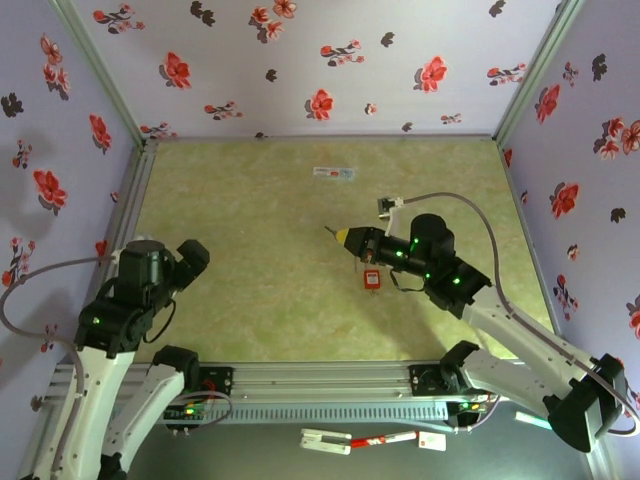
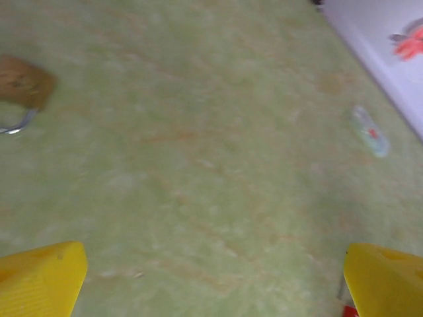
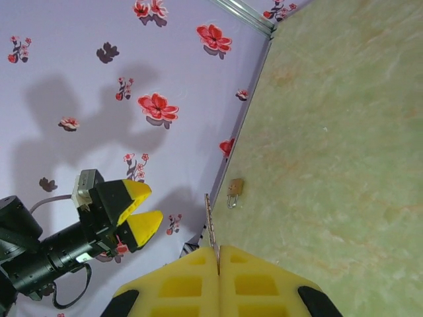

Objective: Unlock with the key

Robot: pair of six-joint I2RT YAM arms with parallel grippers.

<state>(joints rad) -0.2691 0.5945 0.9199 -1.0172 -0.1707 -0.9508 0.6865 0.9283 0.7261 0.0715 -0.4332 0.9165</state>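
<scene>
At the near left, left gripper (image 2: 211, 287): fingers spread wide, holding nothing.
Right gripper (image 3: 219, 251): pressed together on the key (image 3: 211, 221), with the blade projecting past the tips.
Padlock (image 3: 234, 188): lying loose on the table (image 1: 250, 220) by the foot of the left wall, well apart from the key.
Risk: unheld, the padlock would likely slide or turn when the blade pushes in. The thin pinch may also let the key twist — a missed insertion.
</scene>
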